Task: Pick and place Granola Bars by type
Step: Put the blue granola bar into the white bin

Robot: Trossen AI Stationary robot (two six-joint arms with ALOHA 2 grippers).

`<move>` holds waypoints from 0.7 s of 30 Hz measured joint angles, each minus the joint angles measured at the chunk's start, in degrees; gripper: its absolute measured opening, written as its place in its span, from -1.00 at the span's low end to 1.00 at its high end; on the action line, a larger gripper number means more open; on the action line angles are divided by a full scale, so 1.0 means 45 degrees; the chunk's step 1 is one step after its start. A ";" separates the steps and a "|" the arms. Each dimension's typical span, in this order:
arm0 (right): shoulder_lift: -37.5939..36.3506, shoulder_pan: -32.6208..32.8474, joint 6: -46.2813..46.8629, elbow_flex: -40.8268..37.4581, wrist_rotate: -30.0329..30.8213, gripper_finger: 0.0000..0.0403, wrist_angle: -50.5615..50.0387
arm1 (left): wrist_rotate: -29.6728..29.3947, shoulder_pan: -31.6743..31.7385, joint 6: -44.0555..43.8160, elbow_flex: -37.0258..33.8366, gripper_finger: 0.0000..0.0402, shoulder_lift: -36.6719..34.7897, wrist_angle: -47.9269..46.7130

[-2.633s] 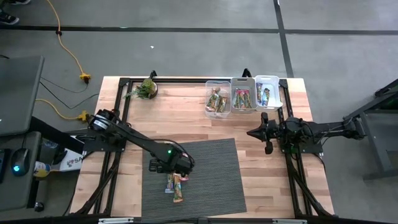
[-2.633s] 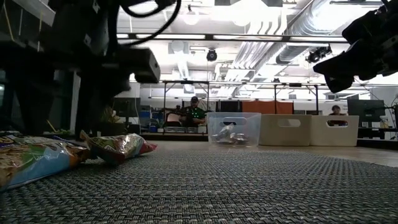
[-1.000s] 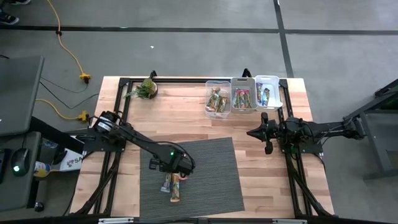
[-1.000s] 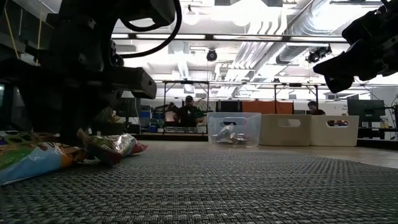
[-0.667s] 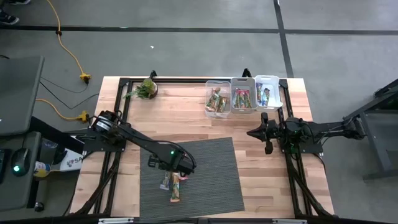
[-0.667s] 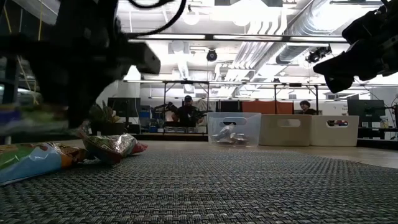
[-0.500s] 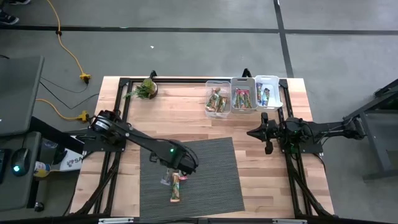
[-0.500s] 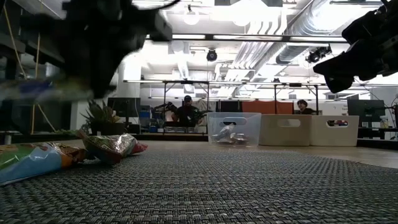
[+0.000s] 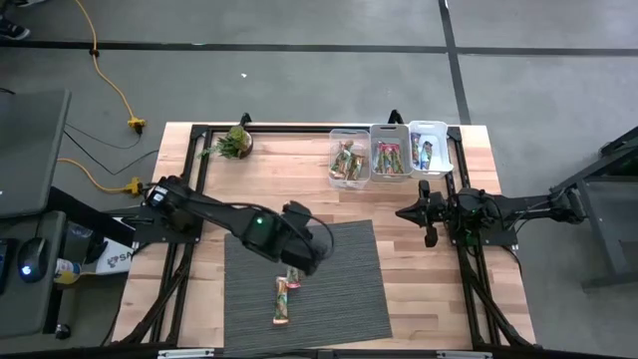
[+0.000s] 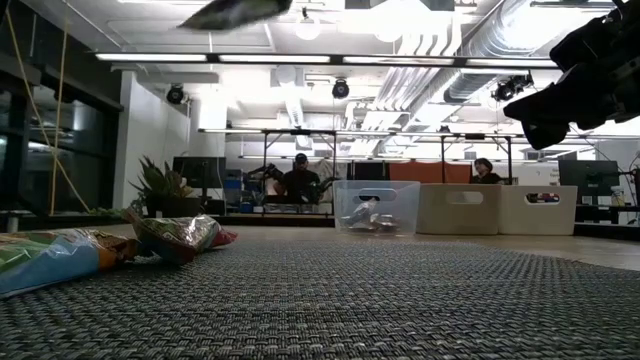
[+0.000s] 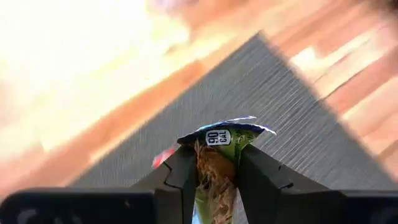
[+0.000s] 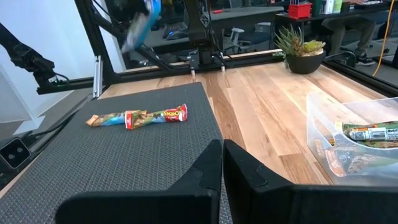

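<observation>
Wrist view alone shows left gripper (image 11: 214, 171) pinching a green-wrapped bar (image 11: 219, 155); right gripper (image 12: 222, 163) pressed together.

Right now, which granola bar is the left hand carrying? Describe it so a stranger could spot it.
Start at the grey mat on the wooden table. Above the mat, the left hand is shut on one granola bar. Its wrapper is green with a "90 CAL" label, and unlike the two bars lying on the mat, it is off the mat.

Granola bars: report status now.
Left gripper shut on a granola bar, lifted above the mat. Right gripper shut, idle. Two bars left.
</observation>
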 joint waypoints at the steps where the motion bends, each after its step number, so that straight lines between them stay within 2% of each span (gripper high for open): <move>1: 0.0000 0.0005 -0.0002 -0.0002 0.0000 -1.00 0.0004 | -0.0344 0.0000 0.0418 0.0365 -0.53 0.0000 0.0085; 8: 0.0000 0.0005 -0.0001 -0.0001 0.0000 -1.00 0.0004 | -0.2547 0.0005 0.3397 0.2305 -0.53 0.0000 0.1060; 13: 0.0000 0.0003 -0.0003 -0.0003 0.0000 -1.00 0.0003 | -0.3240 0.0082 0.6294 0.2729 -0.53 0.0000 0.3158; 15: 0.0000 0.0003 0.0000 -0.0005 0.0000 -1.00 0.0004 | -0.3170 0.0249 0.7387 0.2740 -0.53 0.0000 0.4093; 21: 0.0000 0.0000 0.0000 -0.0004 0.0000 -1.00 0.0004 | -0.1795 0.1439 0.9755 0.2740 -0.53 0.0000 0.5881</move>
